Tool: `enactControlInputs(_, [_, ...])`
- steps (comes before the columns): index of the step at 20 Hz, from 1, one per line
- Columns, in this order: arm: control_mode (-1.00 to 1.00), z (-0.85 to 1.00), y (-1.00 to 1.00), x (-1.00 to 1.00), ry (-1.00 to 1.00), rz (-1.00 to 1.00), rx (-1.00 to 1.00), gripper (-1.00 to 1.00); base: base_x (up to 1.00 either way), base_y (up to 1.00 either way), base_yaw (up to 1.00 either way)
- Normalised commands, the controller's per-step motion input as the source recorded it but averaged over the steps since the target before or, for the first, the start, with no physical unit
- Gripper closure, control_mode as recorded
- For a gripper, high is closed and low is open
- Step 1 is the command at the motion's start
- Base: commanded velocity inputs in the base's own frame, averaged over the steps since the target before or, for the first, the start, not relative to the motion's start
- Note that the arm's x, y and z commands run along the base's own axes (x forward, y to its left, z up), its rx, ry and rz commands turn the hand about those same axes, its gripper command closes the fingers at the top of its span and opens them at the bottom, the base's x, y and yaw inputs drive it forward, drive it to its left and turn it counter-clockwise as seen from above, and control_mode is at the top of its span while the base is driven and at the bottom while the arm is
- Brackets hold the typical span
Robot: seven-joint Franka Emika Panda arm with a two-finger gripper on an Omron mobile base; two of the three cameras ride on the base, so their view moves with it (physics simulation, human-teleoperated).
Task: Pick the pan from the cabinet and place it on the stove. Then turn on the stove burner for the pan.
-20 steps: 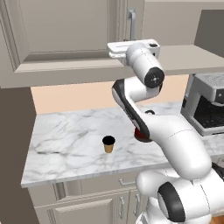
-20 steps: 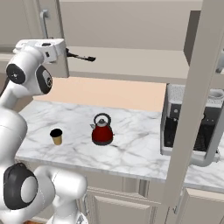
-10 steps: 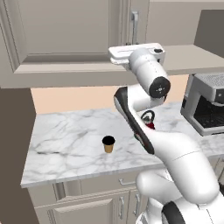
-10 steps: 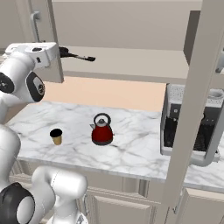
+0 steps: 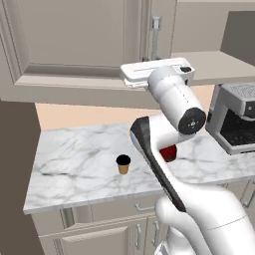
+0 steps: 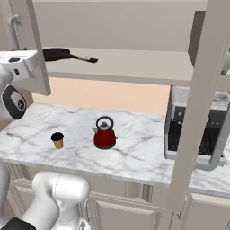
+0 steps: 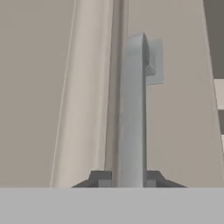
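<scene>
Cabinet (image 5: 74, 45) fills upper left of left base view, door swung partly open; in right base view its door edge (image 6: 36, 49) stands at upper left. Marble counter (image 5: 74, 164) runs across mid frame. Coffee machine (image 6: 197, 130) at right. Pan (image 6: 60, 54) sits on cabinet shelf, upper left of right base view, handle pointing right. Red kettle (image 6: 104, 134) centre counter, paper cup (image 5: 123, 164) to its left. Gripper (image 7: 131, 177) narrow, pinched on door's bar handle (image 7: 132, 109).
</scene>
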Motion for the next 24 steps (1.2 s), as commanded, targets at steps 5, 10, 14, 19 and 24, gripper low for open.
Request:
enactControlInputs(5, [-1.00, 0.00, 0.60, -0.98, 0.00, 0.04, -0.01, 1.00, 0.00, 0.00, 0.00])
enactControlInputs(10, [-1.00, -0.01, 0.58, -0.97, 0.00, 0.04, -0.01, 1.00, 0.00, 0.00, 0.00])
enactControlInputs(14, [-1.00, -0.05, 0.50, -0.65, 0.00, 0.07, -0.03, -1.00, 0.00, 0.00, 0.00])
enactControlInputs(19, [-1.00, -0.02, 0.15, -0.41, -0.02, 0.00, 0.02, -1.00, 0.00, 0.00, 0.00])
enactControlInputs(24, [-1.00, 0.00, -0.24, -0.72, -0.13, 0.00, 0.13, -1.00, 0.00, 0.00, 0.00])
